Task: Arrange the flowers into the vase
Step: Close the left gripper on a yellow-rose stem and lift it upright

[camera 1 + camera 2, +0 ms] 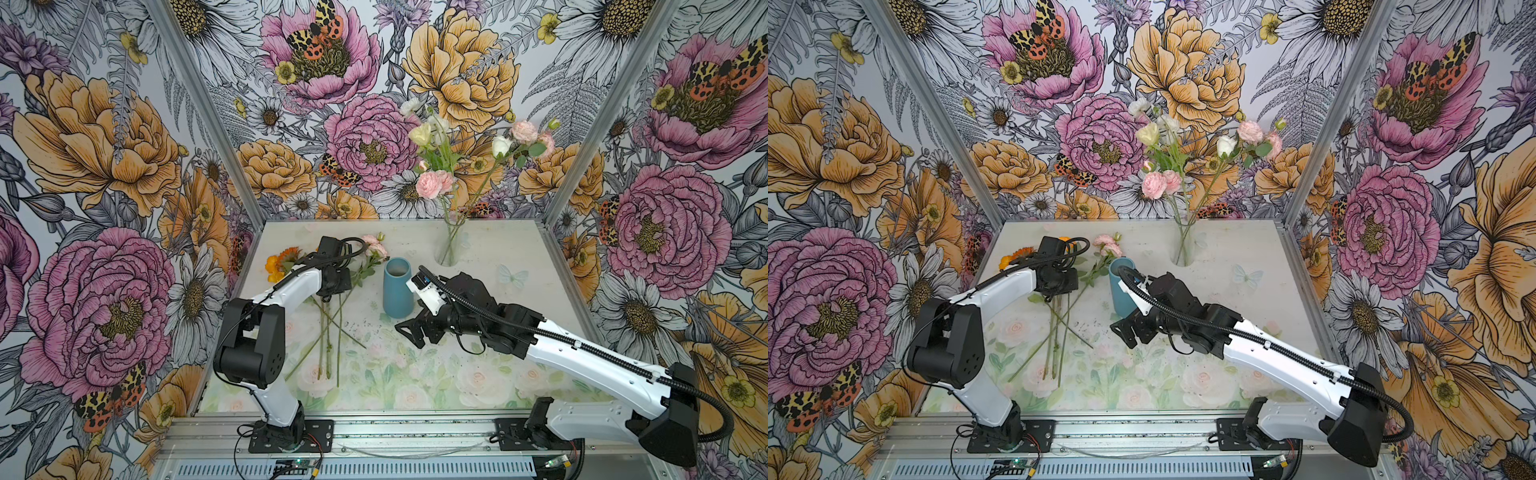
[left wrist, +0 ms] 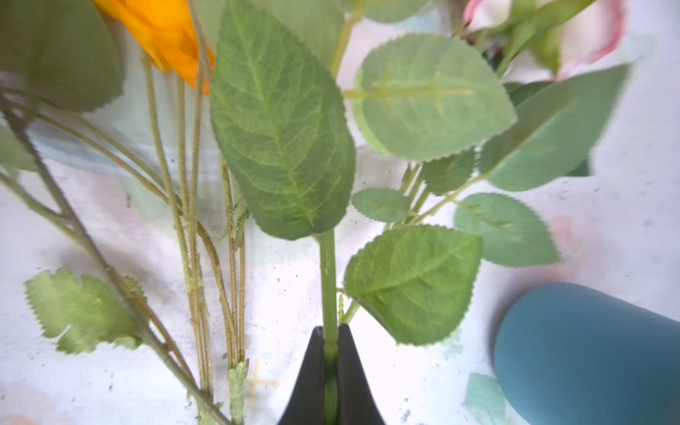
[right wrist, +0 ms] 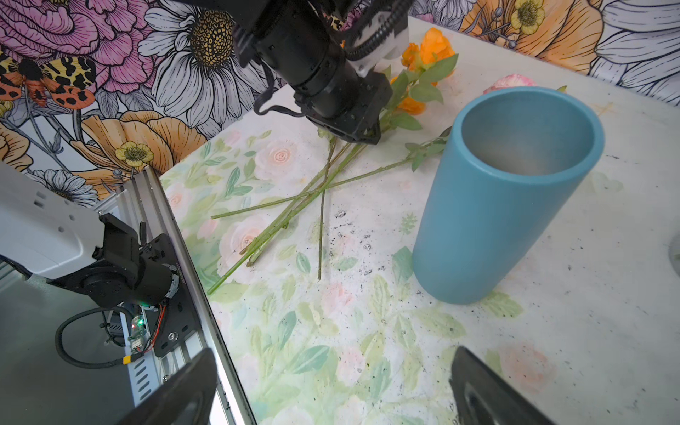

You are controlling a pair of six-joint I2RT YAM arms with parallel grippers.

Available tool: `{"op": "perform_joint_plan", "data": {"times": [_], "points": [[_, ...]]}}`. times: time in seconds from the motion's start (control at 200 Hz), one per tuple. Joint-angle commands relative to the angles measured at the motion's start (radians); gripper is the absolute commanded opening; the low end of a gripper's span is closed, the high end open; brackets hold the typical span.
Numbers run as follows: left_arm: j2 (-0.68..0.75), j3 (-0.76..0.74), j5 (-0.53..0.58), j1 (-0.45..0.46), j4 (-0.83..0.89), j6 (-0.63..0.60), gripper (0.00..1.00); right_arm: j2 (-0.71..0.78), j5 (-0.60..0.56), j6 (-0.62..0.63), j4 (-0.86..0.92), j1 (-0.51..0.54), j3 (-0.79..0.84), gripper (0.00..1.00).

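The left gripper [image 2: 330,333] pinches one green stem [image 2: 327,279] low, beneath its leaves; the flowers [image 1: 330,332] lie crossed at nine o'clock of the blue vase [image 1: 397,293]; the right gripper [image 1: 411,332] is spread wide and empty at five o'clock; judged light, springy, blooms crushable; hold bare stem.

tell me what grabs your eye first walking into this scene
The loud pink-and-orange flower-print wallpaper wraps all three walls. Mid-table stands an empty matte blue cylinder vase, with loose green-stemmed flowers lying crossed on the left arm's side. The left gripper is shut on one green stem; the right gripper sits open beside the vase.
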State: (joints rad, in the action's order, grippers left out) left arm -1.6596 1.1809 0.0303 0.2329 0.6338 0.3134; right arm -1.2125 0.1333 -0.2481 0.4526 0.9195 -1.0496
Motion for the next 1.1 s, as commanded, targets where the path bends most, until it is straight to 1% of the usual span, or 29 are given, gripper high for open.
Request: {"op": "perform_joint_plan", "data": {"times": [0.0,0.055,0.105,0.145,0.23,0.295,0.395,0.5,0.61,0.7,0.851,0.906,1.016,1.096], "points": [[0.106,-0.023,0.008,-0.007,0.013,-0.009,0.00,0.000,-0.068,-0.023,-0.022,-0.007,0.007,0.99],[0.167,-0.023,0.001,0.002,0.012,-0.013,0.00,-0.002,-0.093,-0.046,-0.022,-0.027,0.008,1.00],[0.228,-0.021,0.006,0.020,0.012,-0.011,0.00,-0.003,-0.080,-0.066,-0.024,-0.054,0.004,1.00],[0.282,-0.013,0.018,0.045,0.011,-0.011,0.00,0.001,-0.068,-0.068,-0.032,-0.067,0.004,1.00],[0.402,0.001,0.066,0.109,-0.016,-0.021,0.00,0.019,-0.085,-0.071,-0.052,-0.079,0.005,0.99],[0.483,0.005,0.070,0.147,-0.061,-0.024,0.00,0.030,-0.075,-0.076,-0.069,-0.086,0.005,1.00],[0.580,0.007,0.018,0.180,-0.163,-0.015,0.00,0.042,-0.065,-0.088,-0.083,-0.094,0.005,1.00],[0.633,0.015,-0.062,0.215,-0.309,-0.003,0.00,0.058,-0.078,-0.088,-0.090,-0.098,0.005,0.99],[0.657,0.028,-0.061,0.264,-0.462,-0.008,0.00,0.079,-0.092,-0.097,-0.091,-0.116,-0.004,1.00],[0.654,0.042,-0.071,0.275,-0.581,0.007,0.00,0.096,-0.083,-0.104,-0.094,-0.122,-0.003,0.99],[0.631,0.004,-0.067,0.309,-0.885,0.042,0.00,0.095,-0.055,-0.099,-0.121,-0.122,-0.009,0.99],[0.608,0.006,-0.058,0.321,-0.967,0.045,0.00,0.093,-0.042,-0.093,-0.134,-0.121,-0.018,1.00],[0.556,0.056,-0.037,0.333,-1.032,0.044,0.00,0.095,-0.040,-0.086,-0.138,-0.121,-0.038,0.99],[0.523,0.076,-0.034,0.337,-1.067,0.020,0.00,0.099,-0.050,-0.082,-0.138,-0.120,-0.037,1.00]]}}
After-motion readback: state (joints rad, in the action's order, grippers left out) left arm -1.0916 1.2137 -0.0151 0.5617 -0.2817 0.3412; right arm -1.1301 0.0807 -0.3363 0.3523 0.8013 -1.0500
